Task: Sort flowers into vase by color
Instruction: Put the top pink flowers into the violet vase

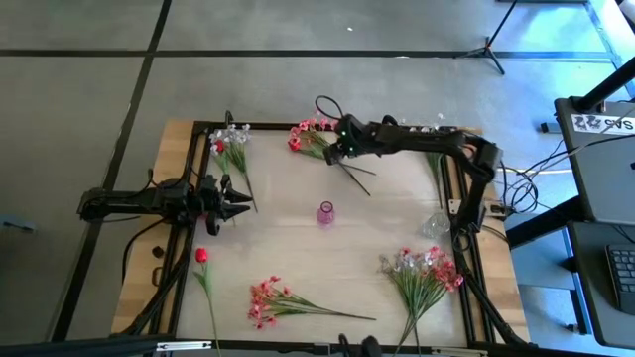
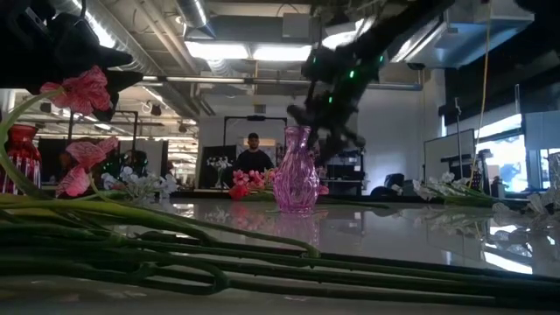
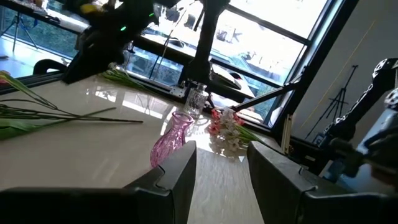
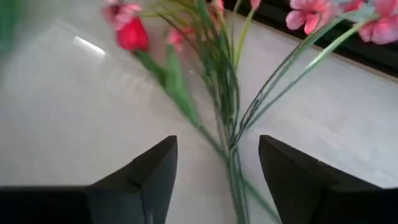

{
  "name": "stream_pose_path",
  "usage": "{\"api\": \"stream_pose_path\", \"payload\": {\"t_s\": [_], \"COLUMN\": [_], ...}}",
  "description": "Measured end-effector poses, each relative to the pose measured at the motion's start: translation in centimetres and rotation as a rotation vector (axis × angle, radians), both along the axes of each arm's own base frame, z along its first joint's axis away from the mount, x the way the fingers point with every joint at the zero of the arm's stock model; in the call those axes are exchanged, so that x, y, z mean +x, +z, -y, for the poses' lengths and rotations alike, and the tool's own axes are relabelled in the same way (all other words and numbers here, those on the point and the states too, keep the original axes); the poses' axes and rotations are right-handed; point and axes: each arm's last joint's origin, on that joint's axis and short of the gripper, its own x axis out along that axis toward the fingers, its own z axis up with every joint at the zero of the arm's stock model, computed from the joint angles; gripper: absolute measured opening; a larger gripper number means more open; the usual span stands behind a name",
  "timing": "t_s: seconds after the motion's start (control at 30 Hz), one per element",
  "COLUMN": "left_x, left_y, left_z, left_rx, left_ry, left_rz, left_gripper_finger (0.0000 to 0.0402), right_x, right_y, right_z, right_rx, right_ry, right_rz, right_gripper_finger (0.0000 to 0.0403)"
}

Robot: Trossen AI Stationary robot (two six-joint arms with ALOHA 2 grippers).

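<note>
A small pink glass vase (image 1: 325,213) stands upright mid-table, also visible in the low view (image 2: 296,171) and the left wrist view (image 3: 171,140). A bunch of pink blossoms and a red bud (image 1: 308,134) lies at the far edge, its green stems (image 4: 233,124) fanning toward the middle. My right gripper (image 1: 335,152) hovers open above those stems (image 4: 217,146), a finger on either side, touching nothing. My left gripper (image 1: 238,205) waits open near the left edge, pointing at the vase (image 3: 221,149).
Other flowers lie around the table. There is a white and red bunch (image 1: 230,144) far left, a single red bud (image 1: 201,256) near left, and a pink spray (image 1: 268,297) at the near edge. A white-pink bunch (image 1: 422,268) lies near right, beside a clear vase (image 1: 434,226).
</note>
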Motion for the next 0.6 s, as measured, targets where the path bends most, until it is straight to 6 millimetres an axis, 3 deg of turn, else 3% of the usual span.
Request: {"api": "stream_pose_path", "payload": {"t_s": [0.23,0.47,0.6], "left_x": [0.0,0.0,0.0], "left_y": [0.0,0.0,0.0], "left_z": [0.0,0.0,0.0], "left_rx": [0.0,0.0,0.0], "left_ry": [0.0,0.0,0.0], "left_rz": [0.0,0.0,0.0], "left_gripper_finger": [0.0141,0.0141,0.0141], "right_x": [0.3,0.9,1.0], "right_y": [-3.6,-5.9,-6.1], "right_z": [2.1,2.2,2.2], "right_rx": [0.02,0.071,0.068], "right_ry": [-0.03,0.001,0.004], "right_rz": [-0.046,-0.055,-0.055], "right_gripper_finger": [0.0211,0.0162,0.0122]}}
